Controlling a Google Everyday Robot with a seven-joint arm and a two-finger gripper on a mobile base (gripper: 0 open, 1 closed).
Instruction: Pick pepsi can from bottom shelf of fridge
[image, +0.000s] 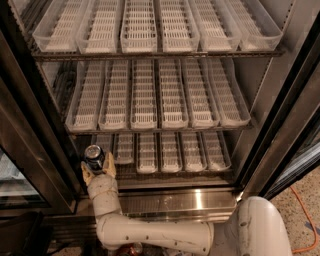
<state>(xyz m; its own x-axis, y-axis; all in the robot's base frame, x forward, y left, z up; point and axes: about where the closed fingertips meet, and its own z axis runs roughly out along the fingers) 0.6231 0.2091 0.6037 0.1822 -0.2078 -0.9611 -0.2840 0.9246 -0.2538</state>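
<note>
Camera view: the robot's gripper (98, 167) reaches into the left front corner of an open fridge (195, 202), its two tan, rubbery fingers (109, 167) open around the pepsi can (94, 157). The small dark-blue cylinder stands upright between the jaws, its round silver top turned toward the lens. Whether its base rests on the rack cannot be told. To the right of the jaws, the bottom shelf (170, 174), a dark wire rack, carries a row of clear, slatted plastic trays (170, 150). Just below the jaws runs a shiny steel sill (175, 183) over the ribbed stainless base. Above the jaws, two more racks hold longer ribbed trays (145, 95). Behind the gripper, the smooth cream arm (150, 234) bends along the fridge's foot.
</note>
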